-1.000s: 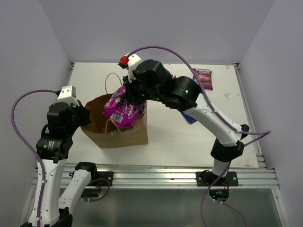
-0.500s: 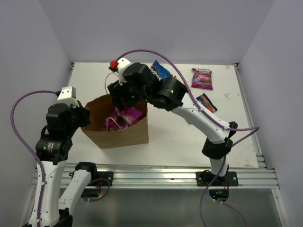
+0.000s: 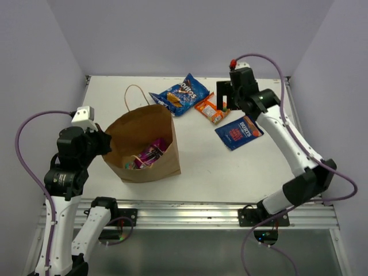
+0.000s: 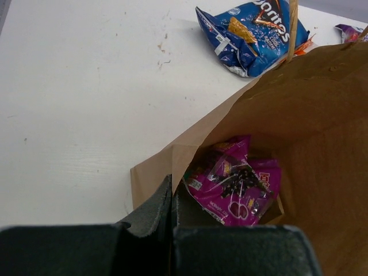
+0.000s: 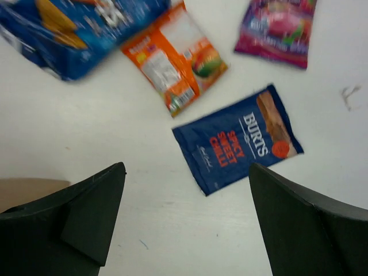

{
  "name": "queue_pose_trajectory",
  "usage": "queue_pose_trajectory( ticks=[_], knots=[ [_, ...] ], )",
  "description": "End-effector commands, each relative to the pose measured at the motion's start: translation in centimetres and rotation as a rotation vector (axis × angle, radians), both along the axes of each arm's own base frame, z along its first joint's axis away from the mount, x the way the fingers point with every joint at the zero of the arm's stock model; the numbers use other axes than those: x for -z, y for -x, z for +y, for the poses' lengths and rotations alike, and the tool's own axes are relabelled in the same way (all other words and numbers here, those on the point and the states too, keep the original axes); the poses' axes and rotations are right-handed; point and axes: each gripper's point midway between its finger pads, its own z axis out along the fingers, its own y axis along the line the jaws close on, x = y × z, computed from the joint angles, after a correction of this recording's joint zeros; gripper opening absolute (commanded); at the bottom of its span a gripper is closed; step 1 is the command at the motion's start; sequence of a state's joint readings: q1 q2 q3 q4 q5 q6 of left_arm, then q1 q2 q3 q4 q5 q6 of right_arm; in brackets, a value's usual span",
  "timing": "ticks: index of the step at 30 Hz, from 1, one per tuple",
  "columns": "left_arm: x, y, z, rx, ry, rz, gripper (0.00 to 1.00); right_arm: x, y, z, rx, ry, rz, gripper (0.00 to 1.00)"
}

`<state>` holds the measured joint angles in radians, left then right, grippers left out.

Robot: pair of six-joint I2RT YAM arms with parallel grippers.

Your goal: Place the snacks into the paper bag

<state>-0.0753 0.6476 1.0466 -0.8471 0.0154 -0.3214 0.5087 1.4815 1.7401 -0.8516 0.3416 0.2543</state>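
Well right of the paper bag [image 3: 149, 158] lies the dark blue packet [image 3: 238, 132].

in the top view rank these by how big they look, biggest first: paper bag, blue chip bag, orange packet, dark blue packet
1. paper bag
2. blue chip bag
3. dark blue packet
4. orange packet, clearly smaller, though its right edge may be partly covered

You'll find the bag [image 3: 152, 164] left on the desk [image 3: 230, 167], a packet [image 4: 236, 187] inside; chip bag [image 3: 179, 94] behind it, Burts packet [image 3: 238, 131] right.
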Motion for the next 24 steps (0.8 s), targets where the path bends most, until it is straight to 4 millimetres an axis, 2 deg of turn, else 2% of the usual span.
queue_pose_trajectory(
  ticks=[1,2,3,7,9,10,13,14,19,22,24],
  knots=[
    [-1.3,-0.7,-0.5,0.033,0.0,-0.07,0.0,10.2,-2.1,-2.5,0.094,0.004,0.205,0.93],
    [-1.2,-0.7,-0.5,0.031,0.001,-0.067,0.0,11.7,-2.4,-3.1,0.108,-0.009,0.233,0.93],
    [-1.3,-0.7,-0.5,0.032,-0.001,-0.068,0.0,14.3,-2.4,-4.9,0.153,-0.013,0.286,0.93],
    [-1.3,-0.6,-0.3,0.029,-0.01,-0.066,0.0,20.6,-3.9,-6.5,0.181,-0.032,0.412,0.93],
    [-1.3,-0.7,-0.3,0.028,-0.014,-0.063,0.0,22.1,-4.3,-6.9,0.179,-0.028,0.447,0.93],
    [-1.4,-0.7,-0.3,0.026,-0.015,-0.065,0.0,23.9,-4.5,-6.9,0.178,-0.022,0.483,0.93],
    [-1.5,-0.7,-0.2,0.023,-0.019,-0.064,0.0,25.9,-5.0,-6.7,0.162,-0.059,0.529,0.93],
    [-1.5,-0.7,-0.1,0.021,-0.021,-0.064,0.0,27.2,-5.1,-6.6,0.155,-0.081,0.56,0.93],
    [-1.2,-0.5,0.1,0.016,-0.033,-0.056,0.0,29.7,-5.7,-7.0,0.171,-0.084,0.588,0.94],
    [-1.1,-0.5,0.2,0.015,-0.038,-0.05,0.0,31.4,-5.5,-7.2,0.184,-0.065,0.626,0.95],
    [-1.2,-0.5,0.2,0.014,-0.04,-0.051,0.0,32.8,-4.8,-7.3,0.188,-0.055,0.665,0.92]
  ],
)
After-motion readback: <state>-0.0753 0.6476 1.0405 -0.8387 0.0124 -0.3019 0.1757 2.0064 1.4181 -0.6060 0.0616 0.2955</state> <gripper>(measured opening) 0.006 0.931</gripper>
